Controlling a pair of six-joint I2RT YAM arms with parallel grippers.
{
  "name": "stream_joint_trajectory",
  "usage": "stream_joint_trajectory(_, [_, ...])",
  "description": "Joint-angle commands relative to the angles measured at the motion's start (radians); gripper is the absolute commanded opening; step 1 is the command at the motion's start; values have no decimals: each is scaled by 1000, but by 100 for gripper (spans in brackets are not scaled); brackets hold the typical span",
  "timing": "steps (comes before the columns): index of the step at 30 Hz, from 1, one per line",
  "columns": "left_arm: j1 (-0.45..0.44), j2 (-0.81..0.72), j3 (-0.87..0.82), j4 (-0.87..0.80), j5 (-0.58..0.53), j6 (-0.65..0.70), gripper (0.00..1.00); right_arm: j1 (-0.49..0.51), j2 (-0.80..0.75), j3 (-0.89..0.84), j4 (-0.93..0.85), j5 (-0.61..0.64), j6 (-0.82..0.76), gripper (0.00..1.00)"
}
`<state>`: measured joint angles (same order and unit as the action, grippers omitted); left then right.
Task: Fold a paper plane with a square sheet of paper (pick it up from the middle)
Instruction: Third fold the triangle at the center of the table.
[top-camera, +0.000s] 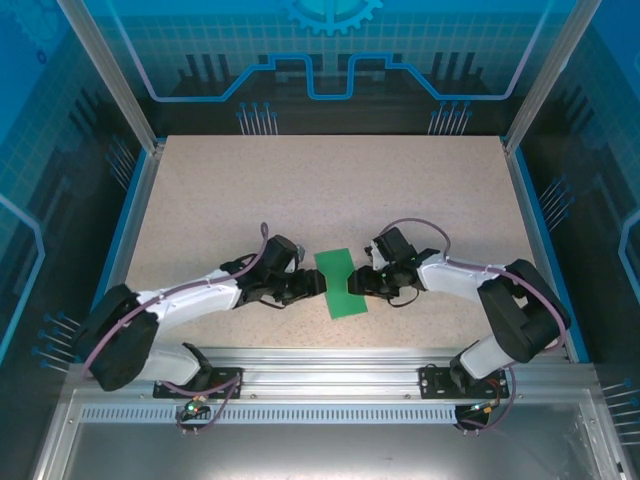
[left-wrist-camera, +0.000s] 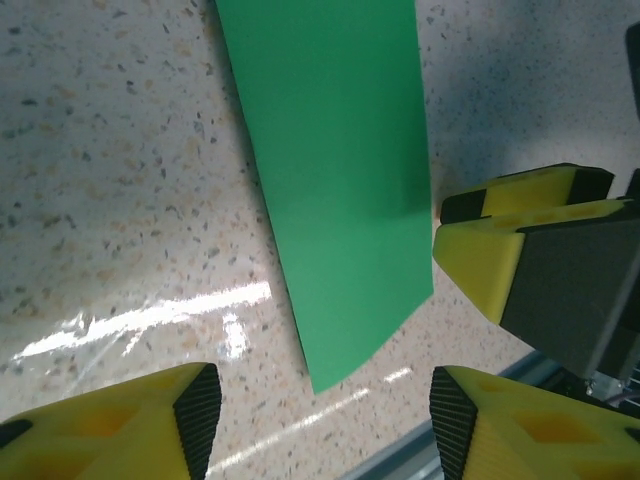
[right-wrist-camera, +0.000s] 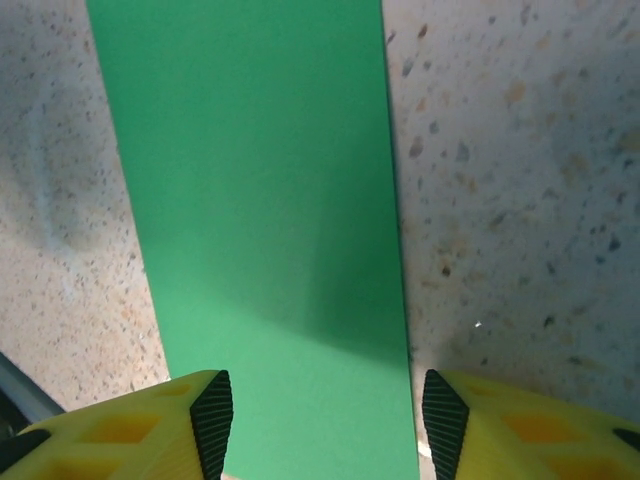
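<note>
The square sheet of paper (top-camera: 340, 283) is bright green and lies on the speckled table as a long narrow rectangle, between the two grippers. My left gripper (top-camera: 312, 286) stands open just left of it. In the left wrist view a corner of the sheet (left-wrist-camera: 330, 180) points toward the gap of the left gripper (left-wrist-camera: 325, 425), with nothing between the pads. My right gripper (top-camera: 354, 283) stands open at the sheet's right edge. In the right wrist view the right gripper (right-wrist-camera: 325, 425) straddles the strip's right edge, one pad over the paper and the other just past it.
The speckled beige table (top-camera: 300, 190) stretches away behind the paper. A metal rail (top-camera: 320, 360) runs along the near edge, just behind the arms' bases. Blue panels and metal posts (top-camera: 125, 90) wall in the sides and back. The right gripper's yellow fingers (left-wrist-camera: 500, 250) appear close by in the left wrist view.
</note>
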<state>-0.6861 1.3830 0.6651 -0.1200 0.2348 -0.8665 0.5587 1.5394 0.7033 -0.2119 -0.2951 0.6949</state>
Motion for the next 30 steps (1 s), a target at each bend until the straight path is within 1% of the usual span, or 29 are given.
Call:
stream_joint_trajectory(1, [11, 73, 32, 105, 43, -32, 60, 18, 24, 23, -35, 32, 0, 54])
stream_joint_trajectory(3, [17, 133, 64, 116, 57, -34, 59, 19, 27, 13, -35, 19, 9, 51])
stream_joint_trajectory(5, [17, 193, 98, 132, 64, -41, 56, 27, 16, 1, -43, 11, 13, 49])
stream_joint_trajectory(10, [24, 322, 158, 188, 89, -75, 53, 63, -54, -81, -19, -12, 55, 45])
stream_joint_trajectory(13, [29, 368, 198, 178, 90, -63, 52, 83, -88, -114, 4, -22, 81, 45])
stream_joint_trajectory(16, [37, 400, 237, 152, 93, -48, 52, 89, -109, -135, 11, -1, 98, 46])
stream_joint_trajectory(20, [55, 407, 297, 83, 72, -3, 53, 80, -90, -117, 11, -23, 77, 46])
stream_joint_trajectory(22, [60, 381, 312, 45, 69, 19, 53, 66, -83, -101, -6, -26, 63, 46])
stream_joint_trajectory(24, [56, 331, 283, 38, 53, 14, 53, 45, -88, -102, 13, -36, 71, 47])
stream_joint_trajectory(27, [53, 250, 216, 18, 23, 9, 53, 12, -81, -99, 42, -100, 78, 47])
stream_joint_trajectory(30, [50, 208, 172, 12, 33, 12, 52, 3, -59, -93, 86, -168, 88, 47])
